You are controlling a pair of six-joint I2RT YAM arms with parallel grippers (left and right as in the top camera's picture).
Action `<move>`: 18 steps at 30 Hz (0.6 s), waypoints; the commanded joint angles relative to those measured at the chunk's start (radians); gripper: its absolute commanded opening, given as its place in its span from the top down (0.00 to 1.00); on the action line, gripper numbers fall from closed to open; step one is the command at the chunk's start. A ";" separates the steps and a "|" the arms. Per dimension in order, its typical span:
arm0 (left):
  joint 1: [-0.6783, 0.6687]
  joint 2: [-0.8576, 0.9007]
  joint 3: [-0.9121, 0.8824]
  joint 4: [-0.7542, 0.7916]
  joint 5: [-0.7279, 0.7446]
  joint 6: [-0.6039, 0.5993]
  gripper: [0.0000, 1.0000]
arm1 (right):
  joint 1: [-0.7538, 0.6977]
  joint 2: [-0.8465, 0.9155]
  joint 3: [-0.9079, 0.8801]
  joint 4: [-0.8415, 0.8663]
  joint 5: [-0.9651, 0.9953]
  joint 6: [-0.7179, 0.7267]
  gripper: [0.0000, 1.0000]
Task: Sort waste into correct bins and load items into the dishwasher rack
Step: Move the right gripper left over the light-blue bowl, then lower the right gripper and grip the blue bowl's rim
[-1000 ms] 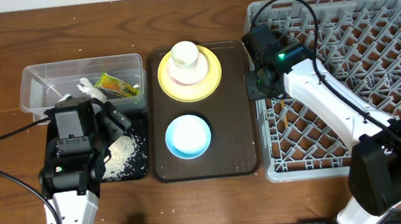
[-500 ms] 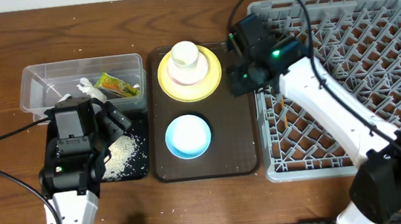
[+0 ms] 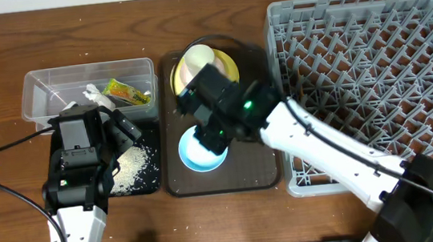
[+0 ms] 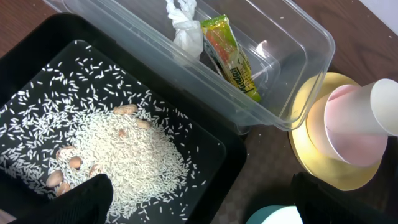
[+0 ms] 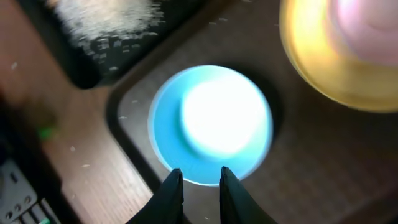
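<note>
On the dark-brown tray (image 3: pixel 264 172) lies the light-blue bowl (image 5: pixel 211 124), upside down. My right gripper (image 5: pixel 200 175) hovers just above its near rim, jaws a narrow gap apart with nothing between them. Behind it, the yellow plate (image 3: pixel 229 65) carries the upturned pinkish-white bowl (image 4: pixel 348 134) and the white cup (image 3: pixel 199 57). The tissue (image 4: pixel 183 25) and the snack wrapper (image 4: pixel 230 59) lie in the clear tub (image 4: pixel 292 68). Rice (image 4: pixel 124 149) mixed with a few peanuts covers the black bin (image 4: pixel 37 50). My left gripper (image 4: pixel 199 190) hangs wide open over that bin's right edge, holding nothing.
The grey dishwasher rack (image 3: pixel 373 80) fills the right side, with no dishes in it. My right arm stretches from the lower right across the rack's front-left corner to the tray. Bare wooden table shows along the front edge.
My right arm has swung left from the rack's left edge, past the plate, to above the light-blue bowl. Its jaws have parted slightly. The left arm has stayed put.
</note>
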 commanded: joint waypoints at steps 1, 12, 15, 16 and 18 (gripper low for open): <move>0.004 0.006 0.014 -0.003 -0.018 0.005 0.06 | 0.036 0.022 -0.002 0.009 -0.004 -0.049 0.81; 0.004 0.006 0.014 -0.003 -0.018 0.005 0.06 | 0.083 0.124 -0.003 0.006 -0.011 -0.049 0.81; 0.004 0.006 0.014 -0.003 -0.018 0.005 0.05 | 0.092 0.157 -0.003 -0.005 -0.011 -0.049 0.80; 0.004 0.006 0.014 -0.003 -0.018 0.005 0.05 | 0.095 0.166 -0.003 -0.009 -0.011 -0.049 0.80; 0.004 0.006 0.014 -0.003 -0.018 0.005 0.05 | 0.098 0.184 -0.003 -0.016 -0.012 -0.049 0.79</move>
